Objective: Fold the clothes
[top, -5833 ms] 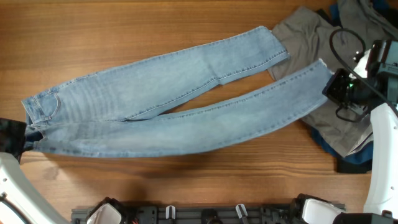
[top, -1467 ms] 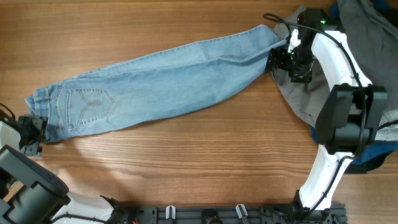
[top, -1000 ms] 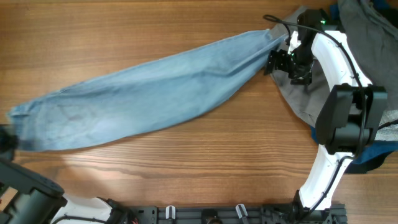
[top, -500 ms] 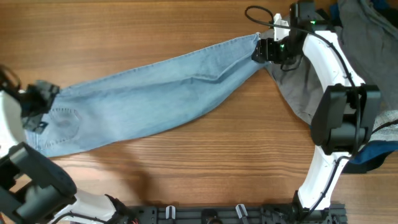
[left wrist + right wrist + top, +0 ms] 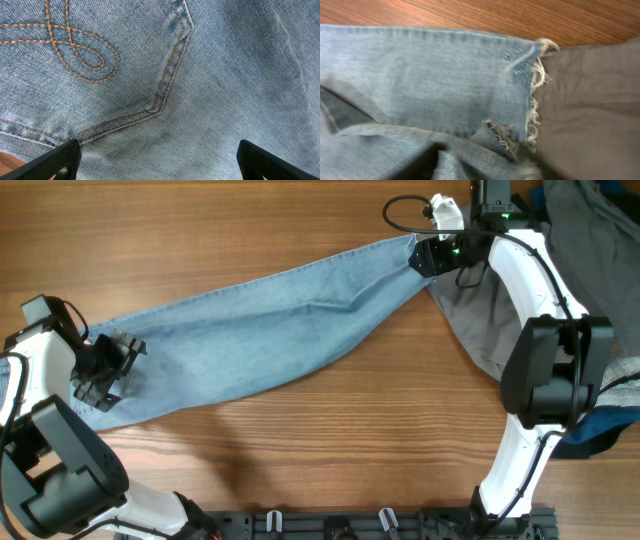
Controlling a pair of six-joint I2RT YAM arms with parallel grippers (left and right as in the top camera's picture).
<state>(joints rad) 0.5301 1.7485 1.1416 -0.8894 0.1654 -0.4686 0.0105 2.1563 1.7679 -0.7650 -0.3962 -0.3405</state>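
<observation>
The light blue jeans point(image 5: 270, 320) lie folded lengthwise, slanting from the waist at the left to the frayed hems at the upper right. My left gripper point(image 5: 108, 370) hovers open over the waist end. In the left wrist view its two black fingertips point(image 5: 55, 162) stand far apart above the stitched back pocket point(image 5: 75, 50), with only flat denim between them. My right gripper point(image 5: 428, 258) is at the hem end. The right wrist view shows the frayed hem point(image 5: 532, 100) and a raised fold of denim close below. Its fingers are blurred and apart at the bottom of that frame, so it is not gripping.
A grey garment point(image 5: 480, 310) lies under and right of the hems, also in the right wrist view point(image 5: 590, 110). More grey and dark blue clothing point(image 5: 600, 435) sits at the right edge. The right arm point(image 5: 545, 330) stretches over it. Bare wooden table point(image 5: 300, 440) lies in front.
The left gripper let go of the waist, opened and moved right over the pocket area. The jeans settled flat. The right gripper shifted up and left to the hem corner.
</observation>
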